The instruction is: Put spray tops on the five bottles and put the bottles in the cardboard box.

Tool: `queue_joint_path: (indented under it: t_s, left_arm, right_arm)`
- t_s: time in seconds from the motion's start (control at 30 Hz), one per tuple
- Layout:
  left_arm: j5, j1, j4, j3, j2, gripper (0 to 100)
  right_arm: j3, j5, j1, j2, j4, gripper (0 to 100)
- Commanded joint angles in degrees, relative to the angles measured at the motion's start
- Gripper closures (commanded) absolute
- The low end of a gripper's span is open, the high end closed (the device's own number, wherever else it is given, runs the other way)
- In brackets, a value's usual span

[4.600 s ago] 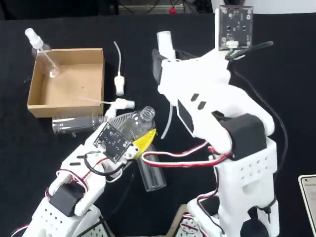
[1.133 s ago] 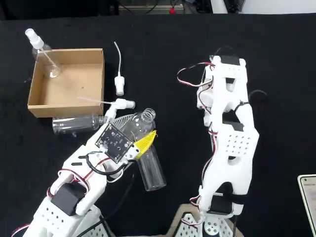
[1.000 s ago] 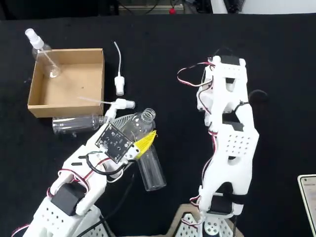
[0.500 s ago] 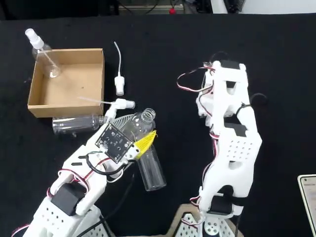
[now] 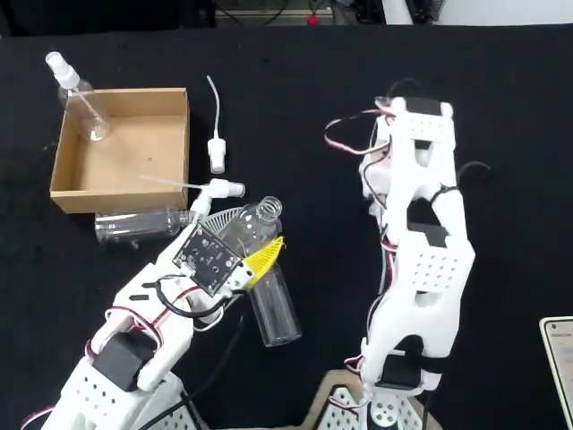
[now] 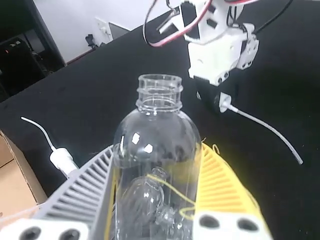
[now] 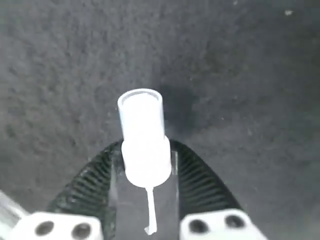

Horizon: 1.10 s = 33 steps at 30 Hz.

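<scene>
between the closed black fingers of the right end effector [image 7: 145, 146] sits a white spray top [image 7: 142, 127], its thin tube running back toward the wrist. it is held low over the counter [image 7: 250, 60], well away from the cardboard box [image 5: 118, 199]. nearer the box, the left end effector [image 6: 159, 149] is clamped round a clear bottle [image 6: 157, 120] whose open neck tilts upward.

the step in hand looks like capping this bottle. the next move calls for carrying the spray top across, lining its tube up with the narrow mouth, feeding it in and seating the cap.

a capped bottle [image 5: 79, 103] leans in the box's far corner. a bare bottle [image 5: 139, 224] lies just outside the box wall that faces the arms. a loose spray top [image 5: 217, 148] lies beside the box, and a second loose top [image 5: 219, 190] sits at its nearest corner.
</scene>
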Motion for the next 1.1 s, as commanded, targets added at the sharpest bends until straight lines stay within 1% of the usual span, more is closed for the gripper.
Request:
queue_joint_path:
  t_s: [0.0,0.13,0.23,0.37,0.57,0.7,0.87,1.07]
  left_arm:
    - [0.62,0.48,-0.88,-1.01,-0.62,91]
    - [0.62,0.48,-0.88,-1.01,-0.62,91]
    - [0.62,0.48,-0.88,-1.01,-0.62,91]
    - [0.62,0.48,-0.88,-1.01,-0.62,91]
    - [0.62,0.48,-0.88,-0.92,-0.62,91]
    - [0.62,0.48,-1.05,-0.40,-0.62,91]
    - [0.62,0.48,-1.14,-0.04,-0.62,91]
    - [0.62,0.48,-1.32,0.13,-0.62,91]
  right_arm:
    - [-5.49,-0.53,-0.70,-8.22,4.66,97.6]
    - [-3.65,-2.46,-1.85,-20.35,5.19,97.6]
    - [-0.75,-4.48,-4.40,-30.37,5.10,97.6]
    - [2.24,-10.02,-8.44,-41.54,1.76,97.9]
    - [4.09,-18.90,-14.86,-54.20,-3.69,98.0]
    - [4.09,-23.21,-17.85,-60.09,-7.30,98.0]
    - [4.09,-23.74,-20.84,-64.40,-12.04,98.0]
    - [4.00,-23.74,-24.70,-65.71,-15.21,98.0]
